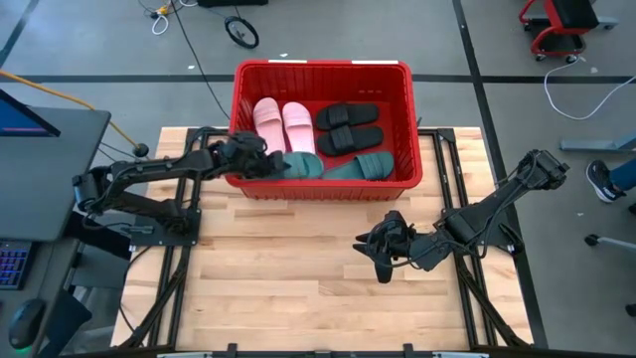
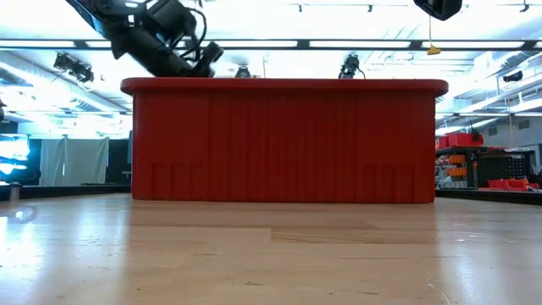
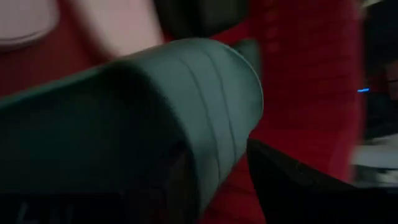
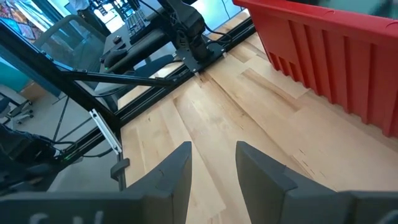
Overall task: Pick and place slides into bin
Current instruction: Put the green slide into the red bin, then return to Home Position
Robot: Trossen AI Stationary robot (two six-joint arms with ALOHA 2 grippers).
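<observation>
Left tool (image 1: 260, 159) is right over the near-left corner of the bin (image 1: 407, 119), lower left of the red rim in the high view, and it is the one that matters. A dark green slide (image 1: 298, 164) lies just to the right of it inside the bin, long axis running left to right along the near wall, with its partner green slide (image 1: 363, 165) end-on beyond it toward the right. In the left wrist view the green strap (image 3: 186, 99) fills the frame, and a dark finger (image 3: 292, 186) shows beside it. Whether that tool is clamped on the slide or has let it go, I cannot tell from here.

Above the green pair, the two pink slides (image 1: 283, 124) stand side by side at upper left of the bin floor and the two black slides (image 1: 348, 127) at upper right. All six are inside.

Right tool (image 1: 383, 261) hangs over bare table (image 1: 298, 288) at lower centre of the high view, well apart from the bin, fingers (image 4: 174, 174) standing apart with nothing between them. So the left arm is far nearer; my read is that the coming move is to lay that slide down flat along the near wall.
</observation>
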